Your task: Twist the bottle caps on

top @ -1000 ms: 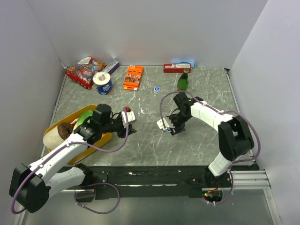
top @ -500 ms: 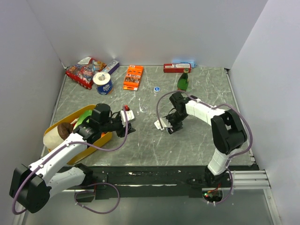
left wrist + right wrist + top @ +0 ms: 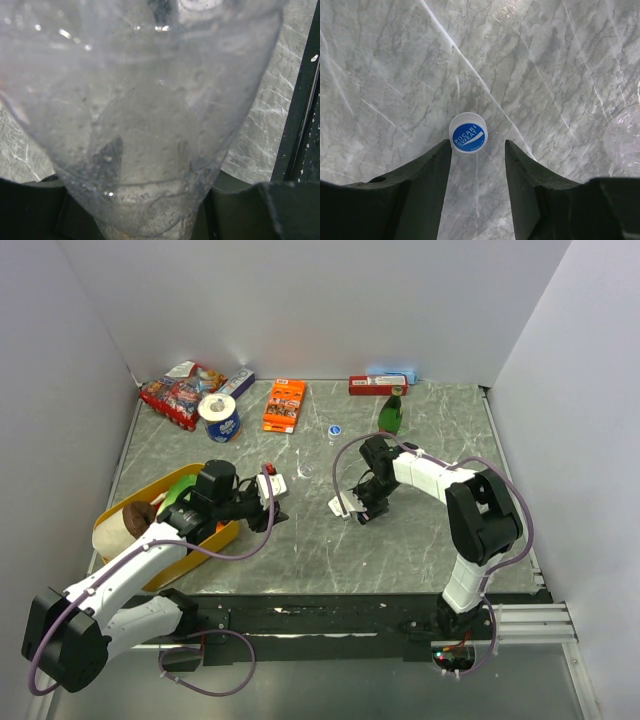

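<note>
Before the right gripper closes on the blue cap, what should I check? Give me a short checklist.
1. Cap lies flat on the table, blue top up: ok.
2. Right gripper jaws stand wider than the cap: ok.
3. Cap centred in the jaws: not ok, it sits off to one side, at the very tips.
4. Right gripper down at cap height: cannot tell.
5. Left gripper holds the bottle: ok.
6. Bottle mouth upright and free for the cap: cannot tell.
</note>
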{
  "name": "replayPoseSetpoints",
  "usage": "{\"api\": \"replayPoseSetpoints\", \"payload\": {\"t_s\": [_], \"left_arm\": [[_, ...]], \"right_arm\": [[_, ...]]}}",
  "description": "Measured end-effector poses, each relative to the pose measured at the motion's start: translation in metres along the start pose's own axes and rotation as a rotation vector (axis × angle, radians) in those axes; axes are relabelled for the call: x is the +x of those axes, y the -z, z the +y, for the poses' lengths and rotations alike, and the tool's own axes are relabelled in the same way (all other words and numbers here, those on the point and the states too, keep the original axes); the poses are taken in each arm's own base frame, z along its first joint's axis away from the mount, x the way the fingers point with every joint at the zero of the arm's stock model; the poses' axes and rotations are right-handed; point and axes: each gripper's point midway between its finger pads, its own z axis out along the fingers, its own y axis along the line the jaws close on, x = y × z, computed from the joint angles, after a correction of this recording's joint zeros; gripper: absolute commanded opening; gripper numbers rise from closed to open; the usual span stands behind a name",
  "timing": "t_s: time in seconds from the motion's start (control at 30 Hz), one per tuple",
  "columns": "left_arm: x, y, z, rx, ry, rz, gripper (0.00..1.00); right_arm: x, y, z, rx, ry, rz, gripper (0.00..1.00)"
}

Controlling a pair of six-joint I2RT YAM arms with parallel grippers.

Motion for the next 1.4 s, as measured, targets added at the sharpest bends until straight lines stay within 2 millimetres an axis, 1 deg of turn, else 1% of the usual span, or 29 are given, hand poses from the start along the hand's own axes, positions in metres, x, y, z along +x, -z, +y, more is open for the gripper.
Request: {"api": "replayPoseSetpoints", "payload": {"t_s": [0.17,0.37,0.7,0.87,0.97,1.0,1.1,1.17,1.23,1.3,1.37,1.4], "left_arm": [[0.001,-0.001,0.001,0.000,0.003,0.004,0.02],[0.003,-0.001,0.001,0.000,0.007,0.008,0.02],[0.003,-0.001,0.001,0.001,0.007,0.008,0.02],[0.003,-0.003,0.002,0.001,0.008,0.009,0.02],[0.004,-0.003,0.002,0.001,0.008,0.010,0.02],[0.004,-0.003,0.002,0.001,0.008,0.010,0.01],[0.004,-0.003,0.002,0.002,0.007,0.010,0.01],[0.004,-0.004,0.001,0.006,0.005,0.011,0.01],[0.007,-0.005,0.001,0.015,-0.013,0.020,0.01],[0.013,-0.006,0.000,0.029,-0.040,0.039,0.01],[0.022,-0.008,-0.001,0.051,-0.082,0.069,0.01],[0.026,-0.008,-0.001,0.062,-0.100,0.083,0.01]], "right_arm": [[-0.002,-0.001,0.000,-0.004,0.007,0.000,0.53],[-0.002,-0.009,0.003,-0.029,0.010,-0.001,0.50],[-0.001,-0.011,0.004,-0.037,0.010,0.006,0.41],[-0.001,-0.011,0.004,-0.036,0.009,0.008,0.43],[-0.001,-0.012,0.004,-0.036,0.010,0.009,0.37],[-0.001,-0.012,0.004,-0.035,0.011,0.009,0.31],[-0.001,-0.012,0.003,-0.028,0.004,0.009,0.21],[-0.002,-0.011,0.003,-0.022,-0.015,0.008,0.18],[-0.005,-0.005,0.004,-0.010,-0.046,-0.003,0.16],[-0.014,0.012,0.003,0.027,-0.071,-0.022,0.15],[-0.030,0.044,0.001,0.100,-0.088,-0.050,0.14],[-0.043,0.063,-0.002,0.146,-0.084,-0.069,0.14]]}}
